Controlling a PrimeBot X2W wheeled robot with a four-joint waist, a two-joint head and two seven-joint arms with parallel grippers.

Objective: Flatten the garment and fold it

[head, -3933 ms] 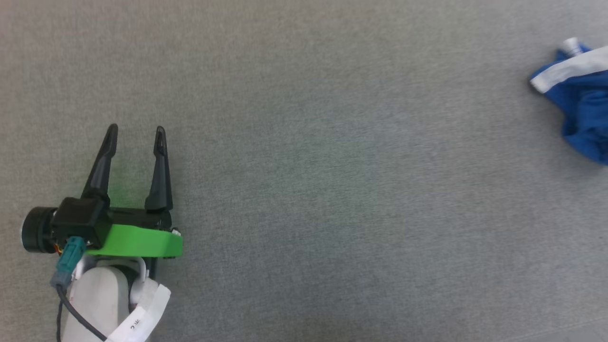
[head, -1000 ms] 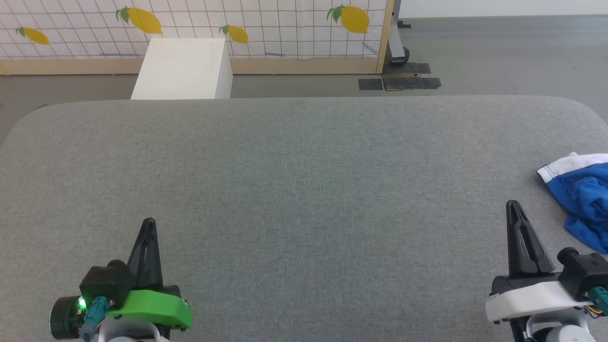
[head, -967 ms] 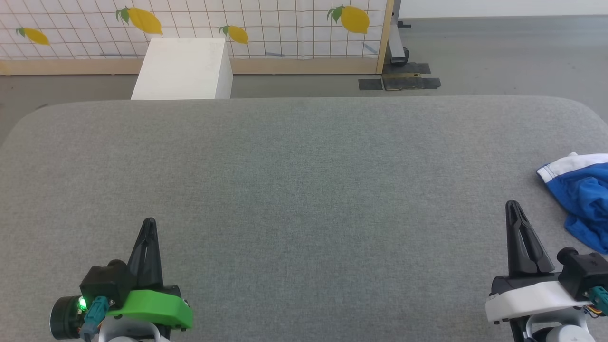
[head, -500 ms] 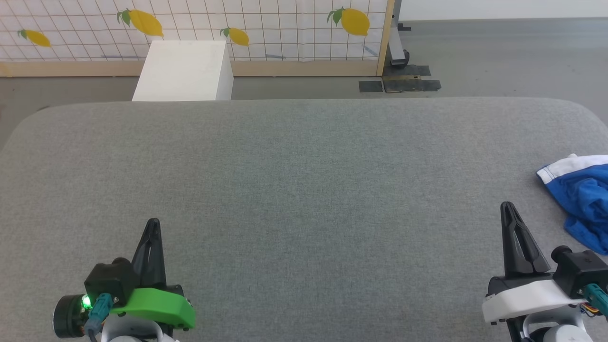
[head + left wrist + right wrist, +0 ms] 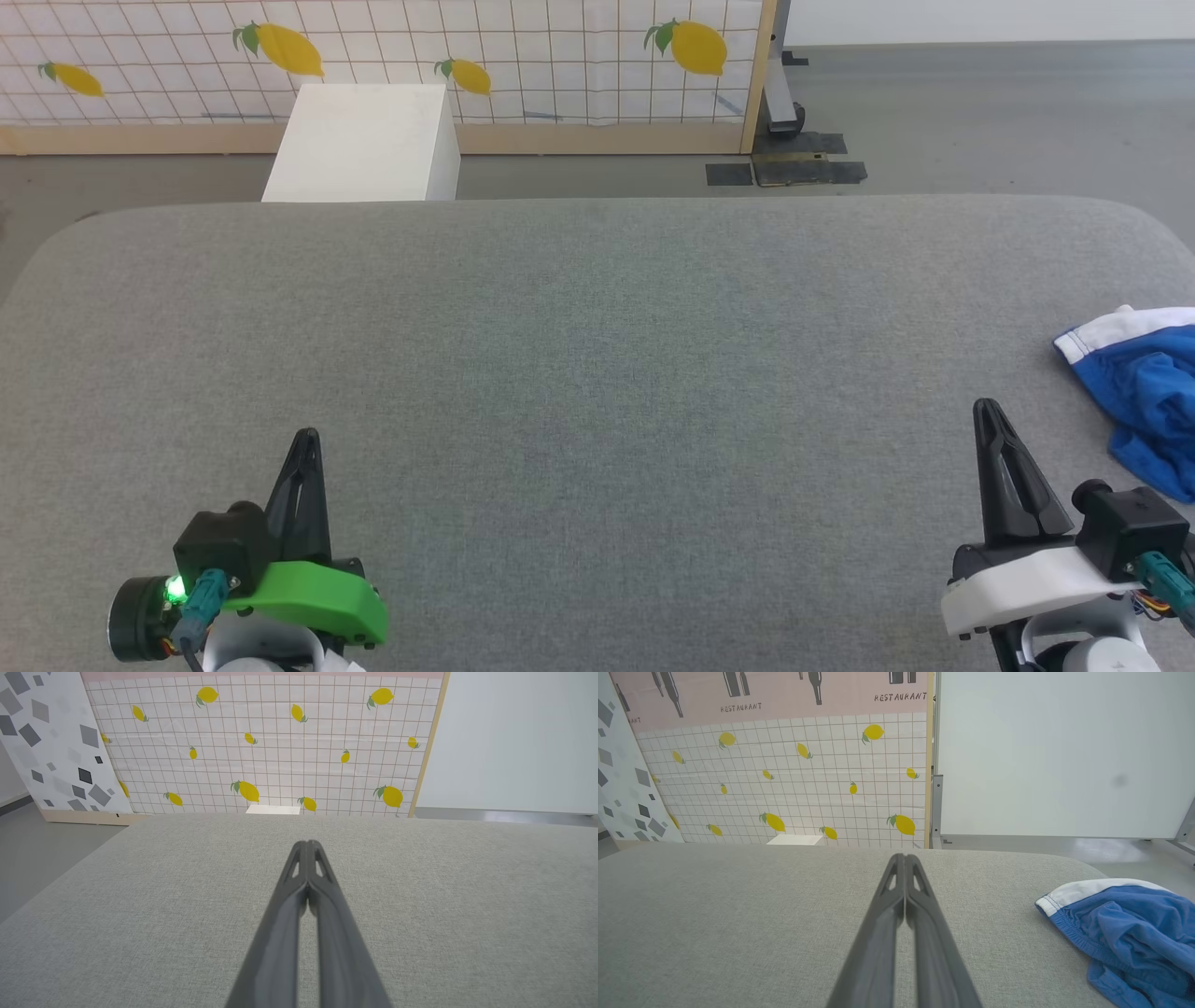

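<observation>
The left gripper [image 5: 306, 437] and right gripper [image 5: 985, 407] are both pressed closed and empty. The garment [image 5: 1146, 403] sits bunched near the table [image 5: 597, 355] edge, so a sloppy grab could drag it off.

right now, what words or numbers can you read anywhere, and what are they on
"RESTAURANT": on the pink wall panel, right wrist view, under bottle silhouettes.
"RESTAURANT": same panel, printed a second time further right.
Letters at that panel's left edge: cut off, unreadable.
The garment: no readable print or label shows.
</observation>
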